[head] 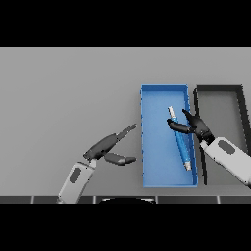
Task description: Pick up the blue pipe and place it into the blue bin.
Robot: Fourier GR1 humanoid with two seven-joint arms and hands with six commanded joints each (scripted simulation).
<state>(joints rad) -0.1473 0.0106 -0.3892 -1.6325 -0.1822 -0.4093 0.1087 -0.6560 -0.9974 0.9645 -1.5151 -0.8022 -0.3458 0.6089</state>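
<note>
Head view showed the blue pipe (180, 138) lying slanted inside the blue bin (157, 166), with the right robot hand (195, 126) over the bin, fingers loosely spread beside it, apparently letting go. The left robot hand (109, 147) rested open on the counter (68, 93), idle.

So the blue pipe (180, 138) is a skinny blue tube with pale tips, sitting right of centre in the frame. It's tilted, top end leaning left, bottom end lower right, inside the blue bin (147, 147). The bin's a shallow open rectangle, long side running up and down the frame, flat on the table. Can't tell if the pipe's resting on the bin floor.
</note>
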